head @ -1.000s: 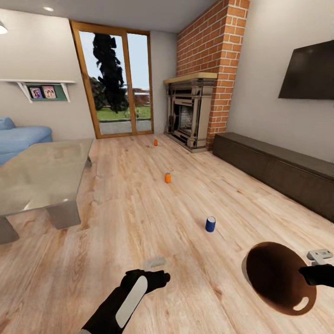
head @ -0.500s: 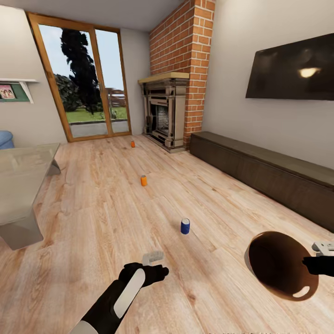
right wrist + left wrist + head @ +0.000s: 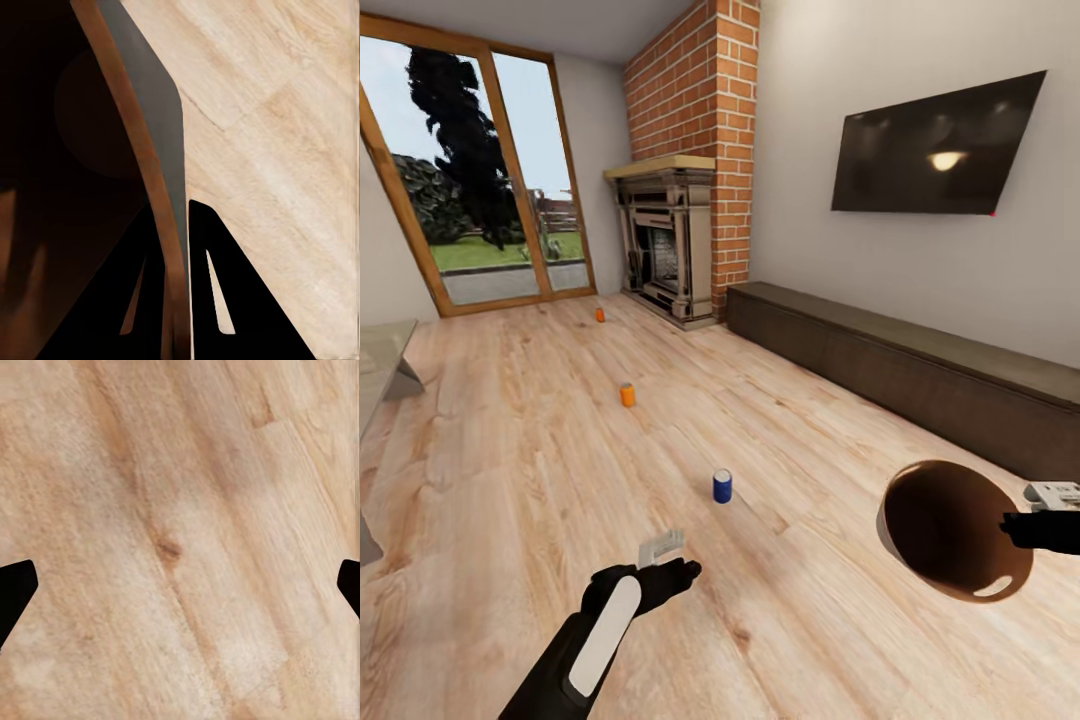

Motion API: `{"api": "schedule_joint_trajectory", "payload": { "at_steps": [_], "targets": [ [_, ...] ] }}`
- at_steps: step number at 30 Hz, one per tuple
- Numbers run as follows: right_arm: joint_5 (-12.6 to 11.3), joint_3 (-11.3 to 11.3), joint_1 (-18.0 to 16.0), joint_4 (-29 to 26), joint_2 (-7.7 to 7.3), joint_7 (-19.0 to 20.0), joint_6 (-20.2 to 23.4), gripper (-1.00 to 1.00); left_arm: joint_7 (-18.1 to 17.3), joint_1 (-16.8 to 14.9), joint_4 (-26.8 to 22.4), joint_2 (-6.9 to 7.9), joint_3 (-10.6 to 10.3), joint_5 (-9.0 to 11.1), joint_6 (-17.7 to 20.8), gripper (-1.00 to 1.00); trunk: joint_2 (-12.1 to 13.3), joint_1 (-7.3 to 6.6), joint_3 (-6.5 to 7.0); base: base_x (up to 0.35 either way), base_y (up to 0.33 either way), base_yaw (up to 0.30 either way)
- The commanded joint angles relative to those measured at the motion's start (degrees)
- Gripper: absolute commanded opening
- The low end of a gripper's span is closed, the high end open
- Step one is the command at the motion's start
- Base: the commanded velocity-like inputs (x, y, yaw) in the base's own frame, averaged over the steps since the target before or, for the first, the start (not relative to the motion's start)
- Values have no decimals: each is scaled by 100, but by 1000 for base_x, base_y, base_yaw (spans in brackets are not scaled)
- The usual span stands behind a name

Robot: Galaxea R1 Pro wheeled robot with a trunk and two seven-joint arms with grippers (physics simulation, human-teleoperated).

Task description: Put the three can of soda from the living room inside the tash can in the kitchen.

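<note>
Two orange soda cans stand upright on the wood floor, one (image 3: 627, 395) mid-room and one (image 3: 600, 314) farther off near the glass door; a third orange can is out of view. My right gripper (image 3: 1020, 528) is shut on the rim of the trash can (image 3: 950, 530), a pale grey bucket with a brown inside, held tilted above the floor at the right. In the right wrist view the gripper (image 3: 176, 214) pinches the trash can's wall (image 3: 142, 142). My left gripper (image 3: 662, 546) hangs open over bare floor, its fingers (image 3: 15, 589) spread wide.
A blue can (image 3: 722, 486) stands on the floor just beyond my left gripper. A long dark low cabinet (image 3: 920, 370) runs along the right wall under a TV (image 3: 935, 145). The brick fireplace (image 3: 670, 250) is in the corner, and a table edge (image 3: 385, 360) at the far left.
The whole view has swung to the right, so the table, door and cans slid left in the picture. Both arms keep their pose and the trash can stays gripped.
</note>
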Motion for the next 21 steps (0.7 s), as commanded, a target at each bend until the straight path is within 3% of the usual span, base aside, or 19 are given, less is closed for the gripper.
{"api": "schedule_joint_trajectory", "payload": {
  "at_steps": [1,5,13,16,17,21],
  "targets": [
    [-75,0,-6,-47,2,60,67,-100,17,44,-113,35,10,2,1,100,0,0,1,0,0,-294],
    [-73,-10,-7,-91,-2,417,112,-100,28,72,-176,55,3,-8,-5,100,0,0,1,80,0,-240],
    [-46,1,-1,-85,15,519,86,-100,80,71,-125,51,-9,-67,-6,100,0,0,1,305,-27,-39],
    [-37,2,1,-60,78,515,54,-100,525,69,-107,45,-31,-72,-6,100,0,0,1,340,-116,-4],
    [-16,2,2,-54,124,511,16,-100,896,68,-102,30,-59,-56,-14,100,0,0,1,338,-146,-1],
    [-2,2,7,-49,184,506,-158,-100,1332,68,-105,-12,-90,-51,-21,100,0,0,1,337,-158,-1]
  ]
}}
